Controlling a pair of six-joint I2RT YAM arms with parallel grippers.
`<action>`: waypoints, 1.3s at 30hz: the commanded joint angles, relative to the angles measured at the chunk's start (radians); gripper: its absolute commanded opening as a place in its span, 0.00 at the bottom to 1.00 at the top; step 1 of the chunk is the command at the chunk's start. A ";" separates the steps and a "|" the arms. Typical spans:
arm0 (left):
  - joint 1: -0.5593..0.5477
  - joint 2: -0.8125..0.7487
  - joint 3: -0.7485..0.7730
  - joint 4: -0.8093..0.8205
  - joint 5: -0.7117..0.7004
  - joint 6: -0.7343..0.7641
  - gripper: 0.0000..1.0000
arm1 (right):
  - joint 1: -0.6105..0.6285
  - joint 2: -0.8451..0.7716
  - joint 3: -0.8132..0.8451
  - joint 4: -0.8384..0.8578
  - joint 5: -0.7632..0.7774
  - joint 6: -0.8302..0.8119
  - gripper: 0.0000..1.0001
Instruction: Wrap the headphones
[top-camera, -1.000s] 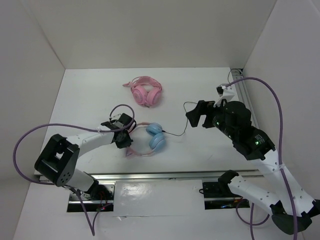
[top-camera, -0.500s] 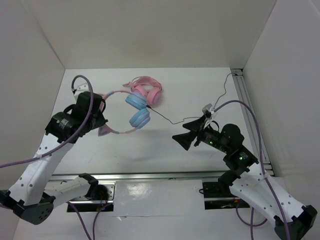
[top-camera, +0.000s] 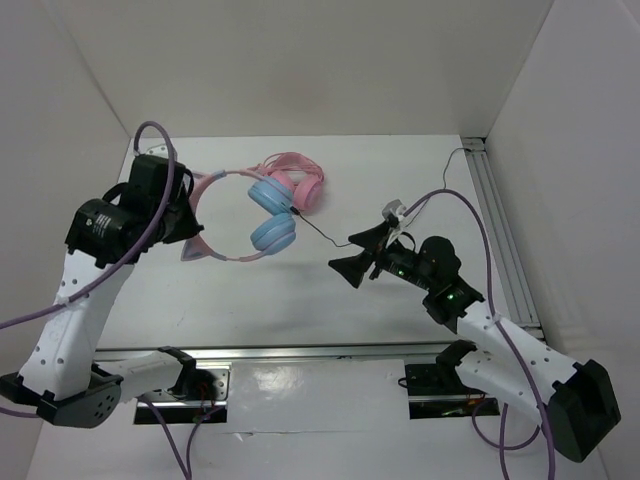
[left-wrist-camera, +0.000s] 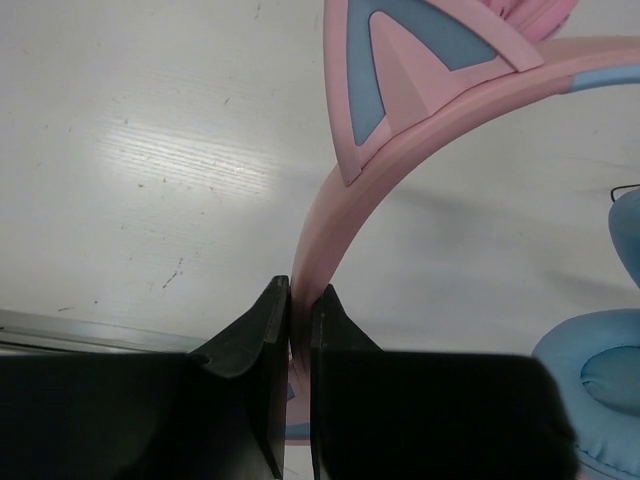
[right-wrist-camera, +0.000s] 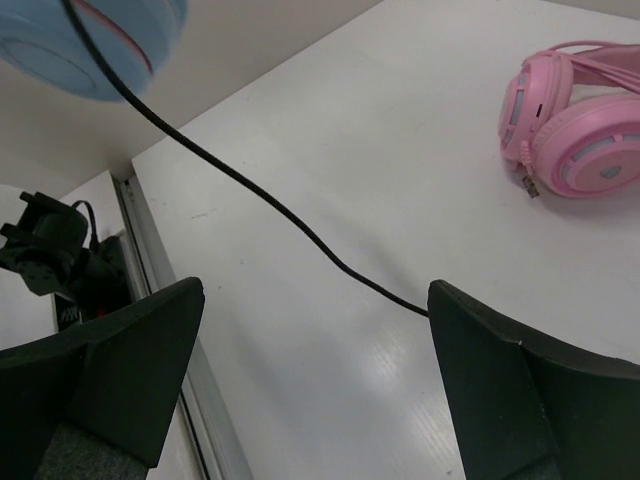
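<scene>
Fingers (left-wrist-camera: 255, 335) of the left gripper (top-camera: 192, 212) are clenched on the pink headband (left-wrist-camera: 335, 210) of the headphones (top-camera: 268, 194), pinching the thin band just below one cat ear (left-wrist-camera: 420, 70). A second ago the headphones lay on the table (top-camera: 300, 300) near its middle. Now they hang in the air at about 10 o'clock from the table's middle, the headband arcing out from the grip with the two light blue ear cups (top-camera: 272, 234) at its ends. From above, the farther cup overlaps the all-pink headphones (top-camera: 303, 182) lying at 12 o'clock. Whether the two touch cannot be told, though the lift suggests not.

The right gripper (top-camera: 352, 254) has swung in from 3 o'clock to just right of the middle. Its fingers (right-wrist-camera: 120, 360) are spread wide, gripping nothing. The black cable (right-wrist-camera: 250, 195) runs down from a blue cup, crosses the gap between them and vanishes at the inner edge of the finger at 3 o'clock in the wrist view. Contact there is unclear.

The lift seems to have drawn the cable off the table into a fairly straight line, which gives the right arm something to catch. No turn of cable lies around the headband yet, so the wrapping itself has not begun. Closing on the cable looks like the next need.
</scene>
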 joint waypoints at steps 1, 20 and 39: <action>0.011 -0.018 0.064 0.033 0.083 0.001 0.00 | 0.005 0.036 -0.006 0.150 0.031 -0.036 1.00; 0.091 -0.052 0.187 0.016 0.174 0.001 0.00 | 0.014 0.412 -0.019 0.517 -0.037 0.034 0.54; 0.068 -0.034 -0.155 0.271 -0.269 0.166 0.00 | 0.344 -0.025 0.125 -0.270 0.890 -0.078 0.00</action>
